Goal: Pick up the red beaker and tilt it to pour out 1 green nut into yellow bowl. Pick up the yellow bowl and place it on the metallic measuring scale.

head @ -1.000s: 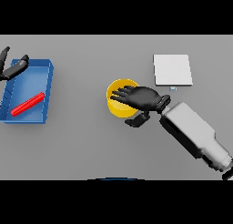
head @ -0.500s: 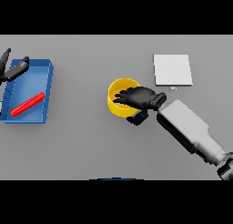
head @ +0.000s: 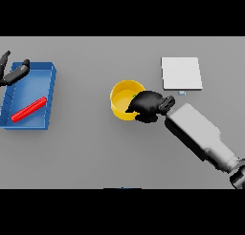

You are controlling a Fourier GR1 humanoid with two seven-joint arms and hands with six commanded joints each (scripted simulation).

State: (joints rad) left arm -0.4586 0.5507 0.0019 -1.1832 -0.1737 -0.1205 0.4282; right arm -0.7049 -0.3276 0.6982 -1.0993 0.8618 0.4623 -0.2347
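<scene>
While its right arm reaches in from the lower right across the grey table [head: 86,153], the robot's right hand [head: 147,105] sits at the right rim of the yellow bowl [head: 122,98], its dark fingers curled over that rim and into the bowl's near right side, gripping it. The bowl stands upright on the table, a little right of centre, with most of its round opening and left wall in plain sight; a faint greenish speck shows inside by the fingertips, too small to tell what it is. Up and to the right of the bowl, apart from it, lies the metallic measuring scale [head: 181,73], a flat pale square with a small tab on its near edge, nothing resting on it. Far across the table at the left, a blue tray [head: 50,93] holds the red beaker [head: 29,109], which lies on its side, slanting from lower left to upper right within the tray. At the tray's upper left corner, by the view's left edge, the left hand [head: 13,75] shows with its fingers loosely spread and holding nothing, one finger over the tray's far rim.
</scene>
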